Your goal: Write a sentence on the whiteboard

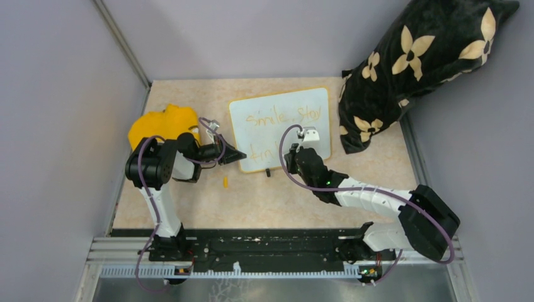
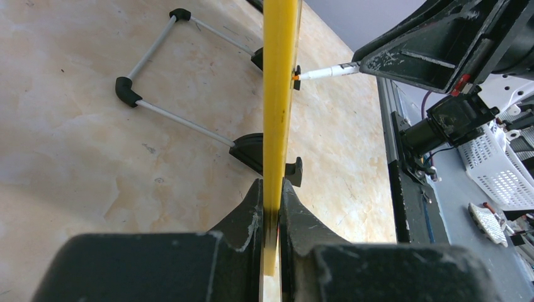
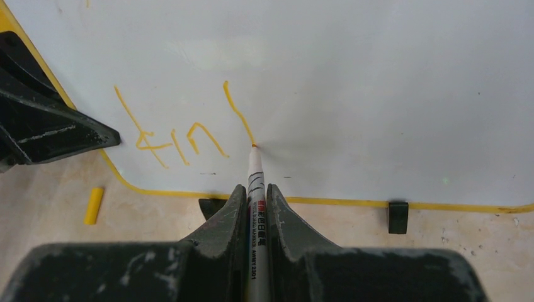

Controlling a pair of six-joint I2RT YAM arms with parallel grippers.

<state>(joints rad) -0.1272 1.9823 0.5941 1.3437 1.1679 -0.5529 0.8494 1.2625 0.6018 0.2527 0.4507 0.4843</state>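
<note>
Left fingers (image 2: 242, 217) are clamping the whiteboard (image 2: 280, 75) edge; right fingers (image 3: 223, 217) are gripping a marker (image 3: 255, 176), tip touching the whiteboard ahead.

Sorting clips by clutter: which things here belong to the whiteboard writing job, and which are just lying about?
In use: whiteboard, clamped at its edge by the left fingers; orange sentence, unfinished; marker held in the right fingers.
Lying about: yellow cloth; black flowered cushion; small yellow cap.
</note>
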